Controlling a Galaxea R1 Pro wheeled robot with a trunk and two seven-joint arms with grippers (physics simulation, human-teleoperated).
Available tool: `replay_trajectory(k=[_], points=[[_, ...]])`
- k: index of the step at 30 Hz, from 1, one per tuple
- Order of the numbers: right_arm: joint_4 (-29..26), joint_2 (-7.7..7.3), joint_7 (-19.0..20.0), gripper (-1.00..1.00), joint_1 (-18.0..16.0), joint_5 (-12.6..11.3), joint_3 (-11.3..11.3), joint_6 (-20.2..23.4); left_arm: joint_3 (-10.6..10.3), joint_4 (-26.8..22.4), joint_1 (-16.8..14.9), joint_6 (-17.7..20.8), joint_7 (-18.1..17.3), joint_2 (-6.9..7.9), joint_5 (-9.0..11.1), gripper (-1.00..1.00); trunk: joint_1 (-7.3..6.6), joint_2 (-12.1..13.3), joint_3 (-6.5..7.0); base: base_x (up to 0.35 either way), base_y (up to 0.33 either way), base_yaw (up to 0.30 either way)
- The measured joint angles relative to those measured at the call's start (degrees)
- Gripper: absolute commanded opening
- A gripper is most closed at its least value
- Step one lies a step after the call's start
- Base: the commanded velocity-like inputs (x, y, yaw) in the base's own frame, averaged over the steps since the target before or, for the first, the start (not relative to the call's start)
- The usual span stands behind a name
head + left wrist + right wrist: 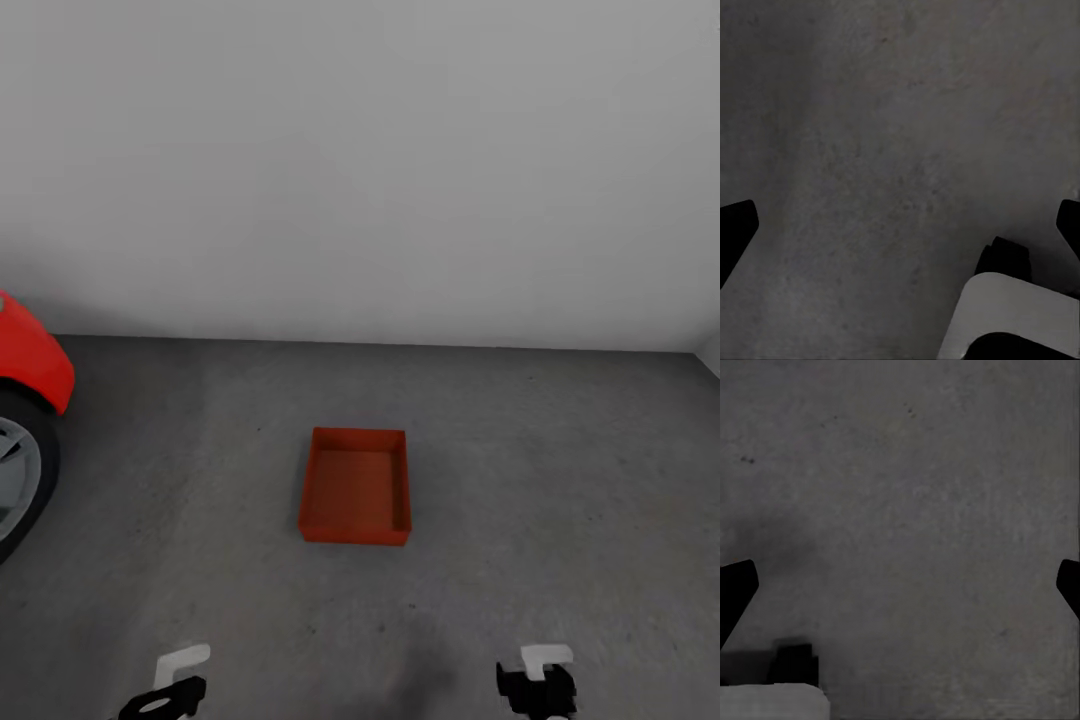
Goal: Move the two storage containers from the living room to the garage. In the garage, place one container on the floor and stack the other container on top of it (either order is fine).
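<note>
Floor [560, 470]: dark grey, rough, concrete-like, mottled with faint lighter patches. Runs back to a plain light wall [360, 170].

One red-orange container [356, 486] sits flat on it, centre of head view, open top up, nothing visible inside, well clear of the wall.

At the left edge, a car tyre [22, 475] appears to rest on the floor; contact point cut off.

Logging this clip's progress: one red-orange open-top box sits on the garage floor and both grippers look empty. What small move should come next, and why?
Probably turn the base away to go fetch the second box. The red-orange open-top storage container sits alone and empty on the dark grey concrete floor, beside the red car. The left gripper and right gripper are both open over bare concrete, so nothing is here to stack.
</note>
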Motion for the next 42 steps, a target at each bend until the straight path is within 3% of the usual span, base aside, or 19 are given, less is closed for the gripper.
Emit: replay_trajectory(k=[5,11,14,19,22,23,26,42], points=[[-0.01,-0.22,0.28,1.0,8.11,0.05,0.03,1.49,-0.02,0.0,3.18,1.94,-0.15,-0.01,0.01,1.0,0.0,0.0,0.0,0.0,0.0,0.0],[-0.01,0.29,1.06,1.0,13.37,0.09,0.1,5.8,-0.12,0.0,6.88,4.59,-2.49,-0.13,-0.08,1.0,0.0,0.0,0.0,0.0,0.0,0.0],[0.0,0.64,5.29,1.0,18.12,-0.21,-0.04,7.26,-0.11,0.0,10.41,4.94,-8.77,0.12,-0.04,1.0,0.0,0.0,0.0,0.0,0.0,0.0],[-0.05,0.67,12.21,1.0,23.42,-0.98,-0.38,6.51,-0.22,0.0,13.39,5.17,-11.96,1.16,-0.11,1.0,0.0,0.0,0.01,0.0,0.0,-0.001],[-0.08,0.63,14.32,1.0,24.24,-2.12,-0.43,6.12,-0.27,0.0,14.0,5.25,-12.35,1.54,-0.13,1.0,0.0,0.0,0.07,0.0,0.0,-0.035],[-0.08,0.64,15.41,1.0,24.61,-4.08,-0.32,5.91,-0.26,-0.03,15.48,4.61,-12.5,1.66,-0.33,1.0,0.0,0.0,0.13,0.0,0.0,-0.032],[-0.09,0.67,15.62,1.0,24.74,-4.89,-0.25,5.83,-0.3,-0.08,16.22,3.28,-12.28,1.59,-0.31,1.0,0.0,0.0,0.38,0.0,0.0,-0.014],[-0.09,0.69,15.58,1.0,24.8,-4.93,0.03,6.53,-0.2,-0.47,16.56,1.98,-11.91,0.83,-0.64,1.0,0.0,0.0,1.88,0.0,0.0,-0.001]])
